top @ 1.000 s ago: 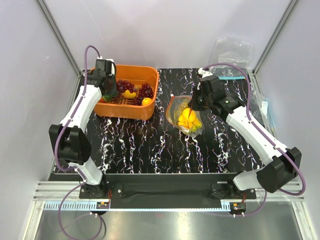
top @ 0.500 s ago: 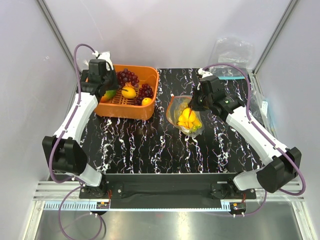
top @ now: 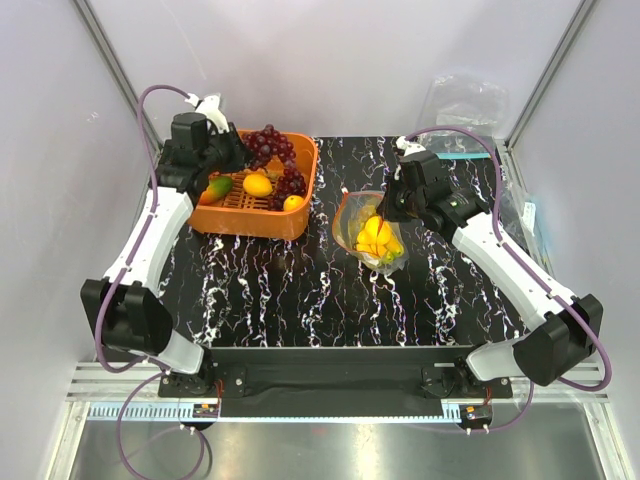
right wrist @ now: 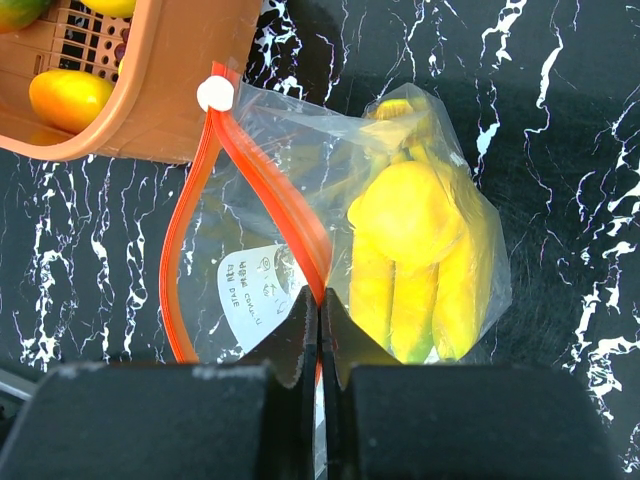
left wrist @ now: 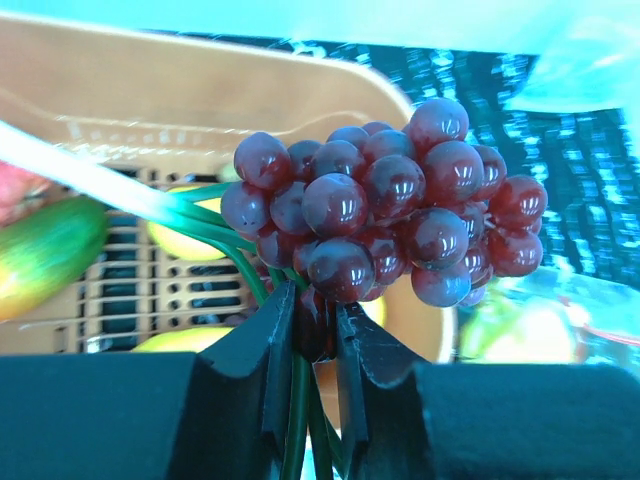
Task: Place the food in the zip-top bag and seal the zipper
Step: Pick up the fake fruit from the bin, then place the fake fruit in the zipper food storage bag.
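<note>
Zip-top bag: the clear zip-top bag (top: 362, 228) lies on the middle of the black marbled table (top: 300, 290), just right of the near right corner of the orange basket (top: 250, 222).
Bag contents: a yellow banana bunch (right wrist: 415, 260) sits inside the bag, filling its right-hand part in the right wrist view; a white printed label (right wrist: 250, 285) shows through the plastic.
Zipper: the red-orange zipper (right wrist: 262, 180) is unsealed. Its two strips spread apart into a long loop, and a white slider (right wrist: 215, 95) sits at the end next to the basket wall.
Right gripper: the right gripper (right wrist: 320, 310) has its jaws pinched together on the zipper, with one strip running in between the fingertips at the bag's right edge.
Grape cluster: a dark purple grape cluster (left wrist: 390, 215) hangs lifted over the far right part of the basket, well apart from the bag.
Left gripper: the left gripper (left wrist: 315, 310) clamps that cluster at its base, where the green stems meet the lowest grapes; the jaws stand narrow around it.
Basket contents: a second grape cluster (top: 292, 183), lemon-like pieces (top: 258, 184) and a green-and-orange fruit (top: 217, 188) lie on the slotted floor.
Far right: crinkled clear bags (top: 465, 100) lie beyond the table's far right corner.
</note>
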Action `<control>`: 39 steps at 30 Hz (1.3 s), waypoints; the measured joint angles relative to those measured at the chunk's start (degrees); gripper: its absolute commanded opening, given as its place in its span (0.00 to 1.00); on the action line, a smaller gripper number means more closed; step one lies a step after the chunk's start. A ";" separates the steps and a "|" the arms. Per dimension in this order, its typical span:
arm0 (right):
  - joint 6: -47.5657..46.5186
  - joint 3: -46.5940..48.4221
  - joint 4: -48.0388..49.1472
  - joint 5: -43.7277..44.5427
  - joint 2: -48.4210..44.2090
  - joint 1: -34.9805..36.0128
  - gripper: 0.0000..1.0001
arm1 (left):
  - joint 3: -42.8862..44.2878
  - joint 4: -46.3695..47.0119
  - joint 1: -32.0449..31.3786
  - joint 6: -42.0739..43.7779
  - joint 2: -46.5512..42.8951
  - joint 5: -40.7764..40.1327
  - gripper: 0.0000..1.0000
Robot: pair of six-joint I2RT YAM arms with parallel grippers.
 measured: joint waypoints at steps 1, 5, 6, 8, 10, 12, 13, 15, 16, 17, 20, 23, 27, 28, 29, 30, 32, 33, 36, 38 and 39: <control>0.00 0.02 0.00 0.00 0.00 0.00 0.00 | 0.00 0.37 0.00 -0.57 -0.37 1.11 0.09; 0.02 0.07 0.00 0.00 0.00 0.00 0.00 | 0.00 2.36 -0.50 -3.15 -1.92 5.35 0.09; 0.02 0.09 0.00 -0.02 0.00 0.00 0.00 | 0.00 2.86 -0.74 -3.65 -2.23 6.10 0.09; 0.02 0.17 0.02 -0.07 0.00 0.00 0.00 | -0.02 4.02 -1.64 -5.14 -2.82 7.80 0.09; 0.04 0.33 0.02 -0.15 0.00 0.00 0.00 | -0.07 5.57 -2.71 -6.78 -3.28 9.51 0.09; 0.04 0.39 0.04 -0.17 0.00 0.00 0.00 | -0.20 6.88 -3.78 -8.24 -3.65 10.99 0.09; 0.07 0.39 0.02 -0.17 -0.02 0.00 0.00 | -0.22 7.28 -4.15 -8.76 -3.74 11.52 0.09; 0.07 0.39 0.02 -0.17 -0.07 0.00 0.00 | -0.28 7.96 -5.03 -9.55 -4.02 12.33 0.09; 0.07 0.39 0.02 -0.17 -0.15 0.00 0.00 | -0.37 8.13 -5.38 -9.77 -4.17 12.50 0.09; 0.07 0.39 0.02 -0.17 -0.22 0.00 0.00 | -0.57 8.35 -5.62 -9.90 -4.35 12.48 0.09; 0.07 0.39 -0.02 -0.15 -0.74 0.00 0.00 | -0.68 8.24 -5.66 -9.79 -4.52 11.63 0.09; 0.07 0.39 -0.02 -0.11 -1.33 0.00 0.00 | -0.68 7.98 -5.53 -9.11 -4.52 11.15 0.09; 0.07 0.37 -0.07 0.02 -2.01 0.00 0.00 | -0.68 8.26 -5.33 -8.74 -4.02 13.20 0.09; 0.07 0.37 -0.07 0.04 -2.08 0.00 0.00 | -0.68 8.37 -5.35 -8.74 -3.72 13.86 0.10; 0.04 0.37 -0.07 0.09 -2.10 0.00 0.00 | -0.70 8.35 -5.51 -8.74 -3.52 14.34 0.10; 0.07 0.37 -0.09 0.20 -2.12 0.00 0.00 | -0.96 8.52 -5.64 -8.68 -3.43 14.64 0.10; 0.07 0.37 -0.09 0.28 -2.12 0.00 0.00 | -2.12 8.85 -6.10 -8.37 -3.39 15.08 0.10; 0.07 0.37 -0.09 0.28 -2.12 0.00 0.00 | -2.71 8.98 -6.36 -8.15 -3.39 15.13 0.10; 0.07 0.37 -0.09 0.33 -2.12 0.00 0.00 | -5.09 8.81 -7.56 -6.97 -3.39 15.10 0.10; 0.07 0.39 -0.11 0.33 -2.12 0.00 0.00 | -6.60 8.81 -8.59 -5.77 -3.41 15.10 0.10; 0.07 0.42 -0.13 0.35 -2.12 0.00 0.00 | -7.34 9.18 -9.16 -5.22 -3.52 15.02 0.10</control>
